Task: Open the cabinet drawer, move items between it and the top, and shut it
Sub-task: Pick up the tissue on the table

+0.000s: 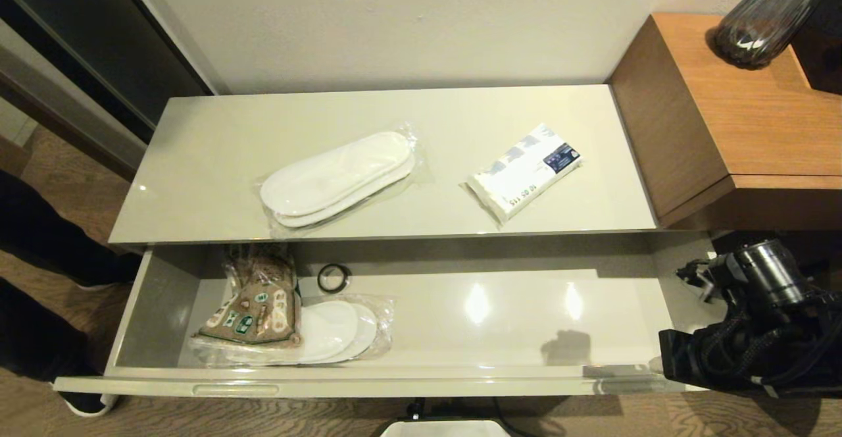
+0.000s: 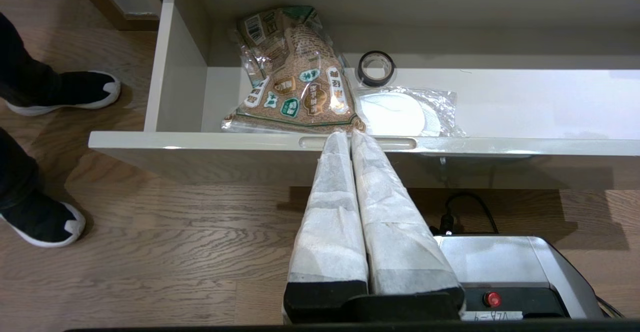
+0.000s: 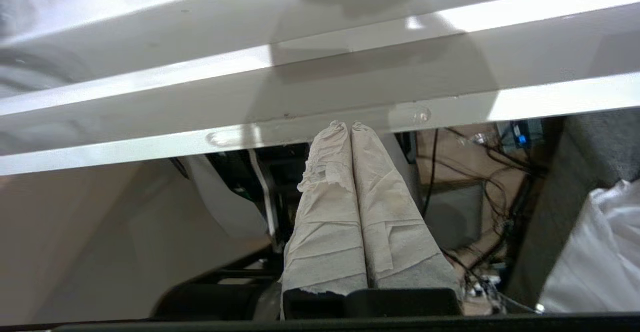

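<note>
The cabinet drawer [image 1: 526, 318] stands pulled out below the top [image 1: 210, 154]. On the top lie wrapped white slippers [image 1: 339, 175] and a white tissue pack with blue print [image 1: 525, 171]. A second wrapped slipper pair [image 1: 342, 332] lies in the drawer's left part, half under a brown printed packet [image 1: 253, 305]. My left gripper [image 2: 350, 134] is shut, tips short of the left slot handle [image 2: 395, 143] of the drawer front. My right gripper [image 3: 345, 126] is shut too, tips against the right slot handle [image 3: 225, 138]. Neither holds anything.
A small black ring [image 1: 333, 277] sits in the drawer behind the slippers. A higher orange-brown wooden surface [image 1: 743, 108] with a dark glass vase [image 1: 763, 19] adjoins on the right. A person's feet [image 2: 65, 89] stand left of the drawer. My right arm [image 1: 756, 338] is at the drawer's front right corner.
</note>
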Available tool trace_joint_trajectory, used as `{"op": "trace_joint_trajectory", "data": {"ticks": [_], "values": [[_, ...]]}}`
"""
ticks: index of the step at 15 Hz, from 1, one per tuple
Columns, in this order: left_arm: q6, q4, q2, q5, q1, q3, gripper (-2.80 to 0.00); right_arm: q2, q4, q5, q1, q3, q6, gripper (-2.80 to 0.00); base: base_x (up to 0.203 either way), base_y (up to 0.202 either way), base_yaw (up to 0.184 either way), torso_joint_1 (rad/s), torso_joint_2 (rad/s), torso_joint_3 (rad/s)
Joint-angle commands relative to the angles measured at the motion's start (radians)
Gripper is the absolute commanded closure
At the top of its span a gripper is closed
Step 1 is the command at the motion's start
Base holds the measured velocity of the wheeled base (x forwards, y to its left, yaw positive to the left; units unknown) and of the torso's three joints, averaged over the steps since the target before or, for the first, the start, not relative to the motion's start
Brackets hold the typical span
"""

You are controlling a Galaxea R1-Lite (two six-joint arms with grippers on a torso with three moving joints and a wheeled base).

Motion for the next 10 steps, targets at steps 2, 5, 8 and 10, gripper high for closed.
{"op": "trace_joint_trajectory", "data": {"ticks": [2, 5, 8, 10], "values": [[0.000, -0.001, 0.000, 0.000, 0.000, 0.000, 0.00, -0.090, 0.000, -0.004, 0.008, 0.011, 0.000, 0.00, 0.000, 0.000, 0.000, 0.000, 0.00, 0.000], [0.000, -0.001, 0.000, 0.000, 0.000, 0.000, 0.00, -0.136, 0.026, -0.053, 0.015, -0.086, -0.017, 0.00, 0.000, 0.000, 0.000, 0.000, 0.00, 0.000], [0.000, -0.001, 0.000, 0.000, 0.000, 0.000, 0.00, -0.135, 0.137, -0.093, 0.021, -0.298, -0.062, 0.00, 0.000, 0.000, 0.000, 0.000, 0.00, 0.000], [0.000, -0.001, 0.000, 0.000, 0.000, 0.000, 0.00, -0.105, 0.197, -0.120, 0.036, -0.455, -0.073, 0.00, 0.000, 0.000, 0.000, 0.000, 0.00, 0.000]]}}
